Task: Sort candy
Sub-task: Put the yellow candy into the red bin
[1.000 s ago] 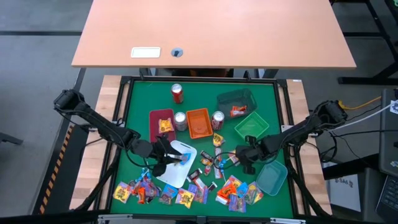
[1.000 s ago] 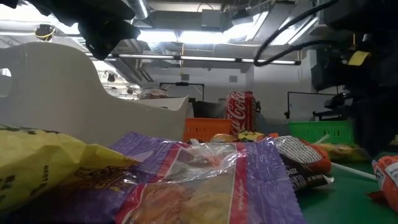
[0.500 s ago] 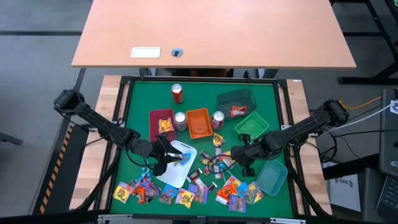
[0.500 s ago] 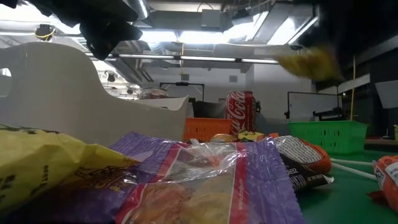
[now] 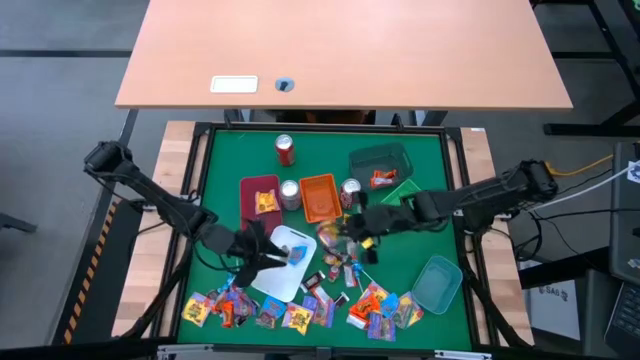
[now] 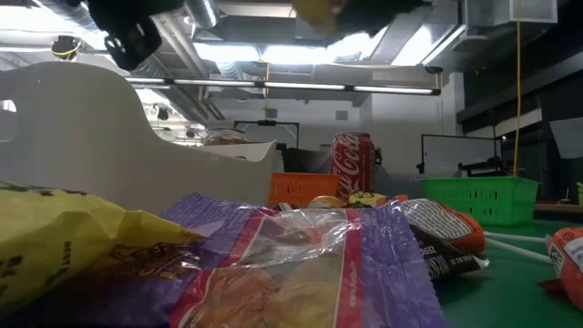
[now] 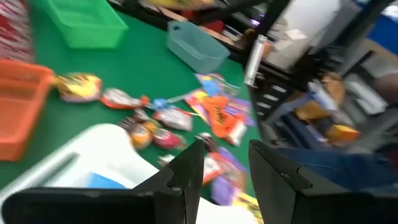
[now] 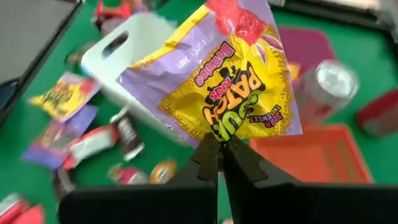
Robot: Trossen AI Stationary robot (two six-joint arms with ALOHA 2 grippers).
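— Green table (image 5: pixel 225 160), what changed?
— Right pincer (image 5: pixel 352 231) has lifted from the candy (image 5: pixel 300 305) pile toward the orange tray (image 5: pixel 318 197), clamped on a yellow-purple sweet (image 8: pixel 227 74).
— Left pincer (image 5: pixel 268 256)?
— Still partly parted over the white tray (image 5: pixel 285 270), which holds a blue sweet (image 5: pixel 296 255).

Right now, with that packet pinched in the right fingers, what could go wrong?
1. The right gripper pinches only the bottom edge of the yellow-purple candy packet, and the packet may slip out mid-carry.
2. It hangs over the orange tray, with two cans close on either side; a low swing could tip one.
3. The left gripper, fingers open, hovers over the white tray nearby, and the arms could crowd each other.
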